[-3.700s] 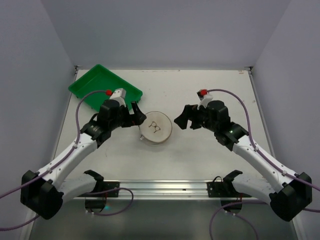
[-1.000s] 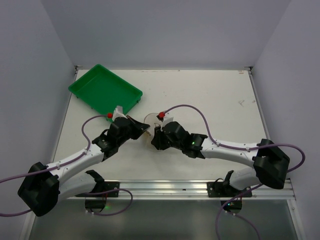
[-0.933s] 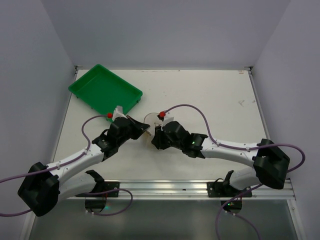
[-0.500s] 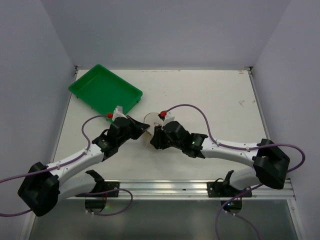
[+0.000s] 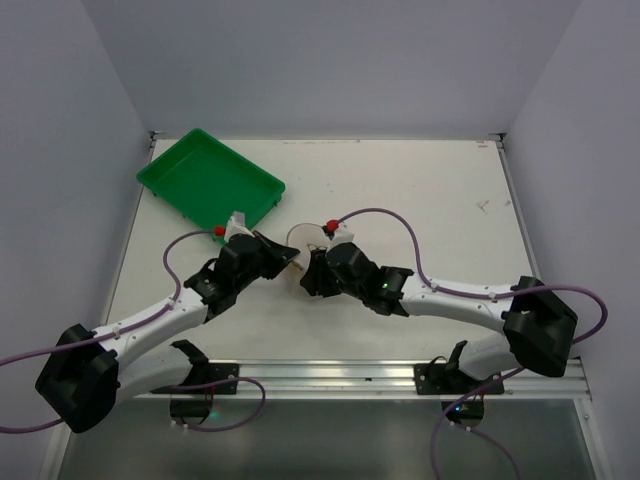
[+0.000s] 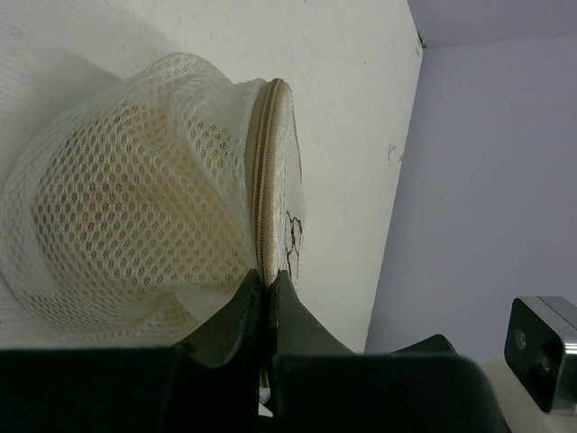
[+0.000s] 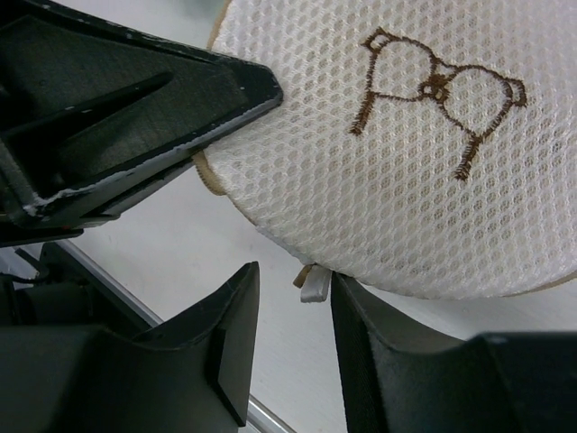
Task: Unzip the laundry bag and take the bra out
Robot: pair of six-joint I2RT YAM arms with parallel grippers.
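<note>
The laundry bag (image 5: 299, 239), a round white mesh drum, lies tipped on its side between my two grippers, its lid (image 7: 424, 153) bearing a brown embroidered bra mark. My left gripper (image 6: 264, 276) is shut on the tan zipper seam (image 6: 266, 180) at the lid's rim; from above, the left gripper (image 5: 286, 259) sits at the bag's near left. My right gripper (image 7: 293, 278) is open under the lid's edge, with the small white zipper pull (image 7: 313, 287) hanging between its fingers, close to the right one. The bra is hidden; only a mustard tint shows through the mesh (image 6: 135, 207).
A green plastic tray (image 5: 210, 180) stands at the back left of the white table (image 5: 430, 200). The metal rail (image 5: 330, 375) runs along the near edge behind the arm bases. Grey walls close in on three sides.
My right gripper's jaws have narrowed around the zipper pull and its wrist has edged slightly right. The left gripper has closed on the seam and now holds still.
</note>
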